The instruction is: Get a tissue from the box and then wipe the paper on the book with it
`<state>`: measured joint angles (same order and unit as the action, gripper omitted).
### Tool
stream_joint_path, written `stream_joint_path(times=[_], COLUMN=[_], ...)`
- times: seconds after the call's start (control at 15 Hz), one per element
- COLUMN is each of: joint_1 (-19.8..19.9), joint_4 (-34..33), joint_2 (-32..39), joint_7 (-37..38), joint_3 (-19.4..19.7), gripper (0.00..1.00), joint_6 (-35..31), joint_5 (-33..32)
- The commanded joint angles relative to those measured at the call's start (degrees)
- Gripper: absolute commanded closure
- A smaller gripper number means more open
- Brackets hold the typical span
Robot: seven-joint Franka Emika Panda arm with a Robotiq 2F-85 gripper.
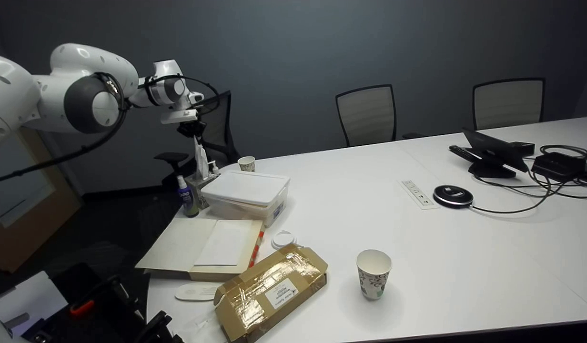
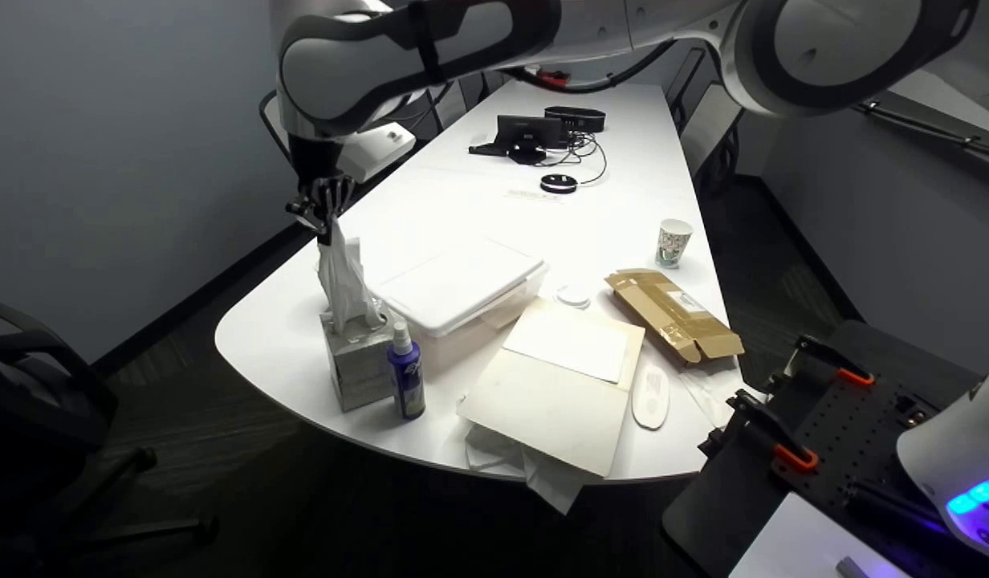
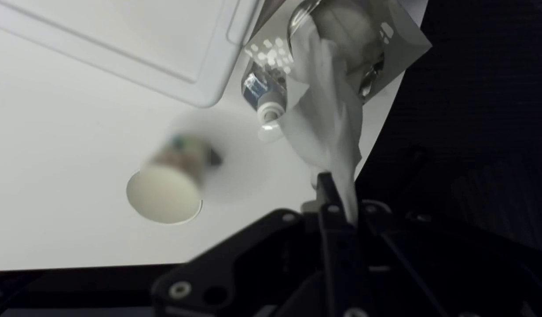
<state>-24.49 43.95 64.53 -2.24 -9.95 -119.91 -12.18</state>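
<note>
Near-vertical lift line at the end of the desk (image 1: 331,200)
The book (image 2: 535,409) lies open with the paper (image 2: 571,341) on it; the box (image 2: 362,369) stands apart, below the tool (image 2: 326,229). The tool is clamped on the upper end of the tissue (image 2: 343,277), whose long axis runs near upright down to the box's mouth. The next move likely calls for an upward pull.

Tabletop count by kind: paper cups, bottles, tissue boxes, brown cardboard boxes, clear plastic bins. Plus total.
Patterned white paper cups: 2
Bottles, purple cylindrical spray bottle and clear white-topped pump bottle: 2
Grey upright tissue box: 1
Brown flat cardboard box: 1
Clear white-lidded plastic bin: 1
Total: 7
</note>
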Motion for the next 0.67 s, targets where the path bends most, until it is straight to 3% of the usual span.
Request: stream_joint_path(times=[0.0, 0.6], joint_1=[0.11, -0.27], joint_4=[2.93, 22.36], joint_2=[-6.13, -24.85], joint_7=[1.53, 24.93], joint_3=[0.61, 7.73], gripper=[1.0, 1.0], joint_6=[2.64, 5.87], joint_5=[-0.47, -1.57])
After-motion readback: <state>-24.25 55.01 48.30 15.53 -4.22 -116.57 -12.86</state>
